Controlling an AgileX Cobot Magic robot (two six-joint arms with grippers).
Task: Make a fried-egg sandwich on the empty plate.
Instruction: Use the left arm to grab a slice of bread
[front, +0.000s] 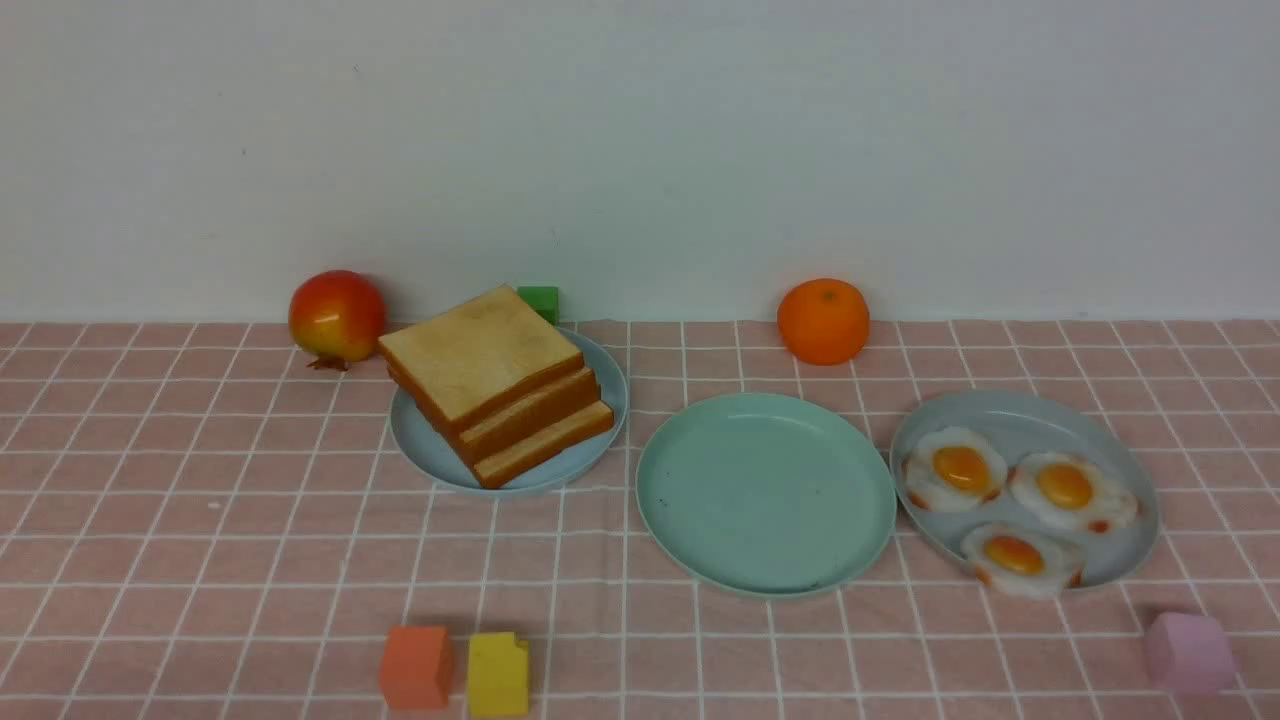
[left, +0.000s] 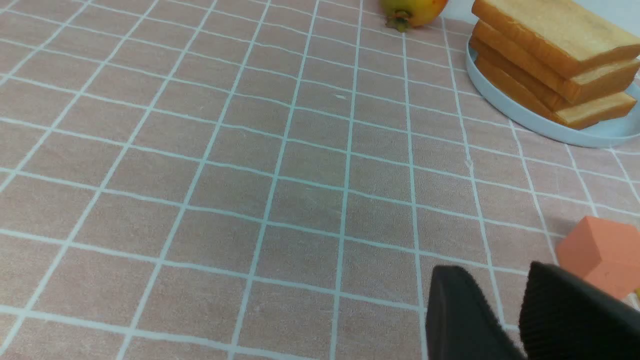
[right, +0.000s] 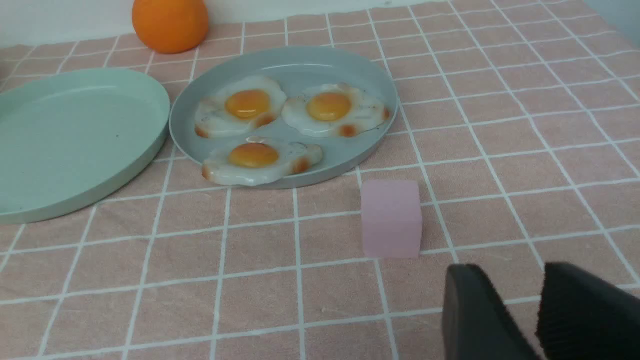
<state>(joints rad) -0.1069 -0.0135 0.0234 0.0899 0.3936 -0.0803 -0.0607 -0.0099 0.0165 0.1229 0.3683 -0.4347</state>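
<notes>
mint-green round plastic plate (front: 765, 495) sits bare at the middle of the surface (front: 200, 520), which we see covered in a pink cloth checked with white lines. no sandwich is built yet. to its left, a stack of three thick square golden-tan toast slices (front: 495, 385) with darker brown crusts rests on a pale blue round plate (front: 420, 445), the slices fanned a little out of line. to the right, just beside the mint-green plate's rim, a grey-blue oval plate (front: 1040, 415) carries three white fried eggs with orange yolks (front: 1065, 488); the nearest one overhangs the near rim. along the wall stand a red-and-yellow toy fruit (front: 337, 315), a small green cube (front: 540, 300) behind the toast, and an orange toy fruit (front: 823, 320). at the near edge lie an orange-red cube (front: 415, 667) touching or just beside a yellow block (front: 497, 673) (we cannot tell which), and a pale pink cube (front: 1188, 652) at the right. the left claw (left: 495, 272) shows over bare cloth near the orange-red cube, its black ribbed fingers parted with nothing between them. the right claw (right: 505, 272) shows near the pale pink cube, likewise parted and pinching nothing.
</notes>
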